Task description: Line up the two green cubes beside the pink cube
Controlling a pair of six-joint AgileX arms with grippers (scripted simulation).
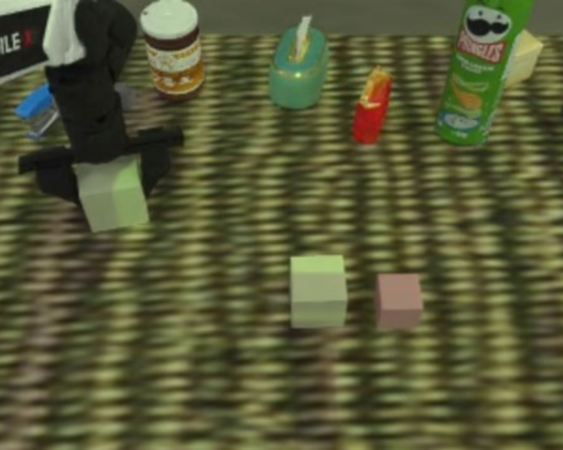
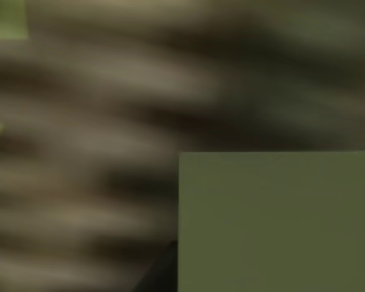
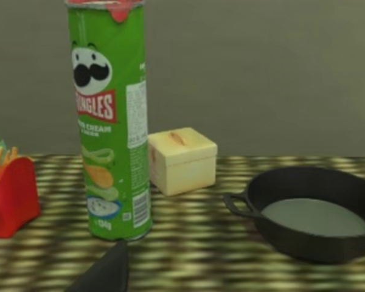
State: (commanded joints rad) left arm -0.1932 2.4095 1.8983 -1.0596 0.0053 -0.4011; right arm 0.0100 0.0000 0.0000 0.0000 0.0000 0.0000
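At the top view's upper left, the left gripper (image 1: 101,167) straddles the larger green cube (image 1: 114,192); whether its fingers pinch it cannot be told. The smaller green cube (image 1: 318,291) sits at centre, just beside the pink cube (image 1: 399,300). All look matte, rigid, light and flat-sided, so opposite faces should give a secure hold. The woven tablecloth (image 1: 216,375) looks coarse. The right arm is parked out of the top view.

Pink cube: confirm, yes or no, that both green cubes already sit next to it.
No: one green cube sits beside the pink cube; the other lies far left.
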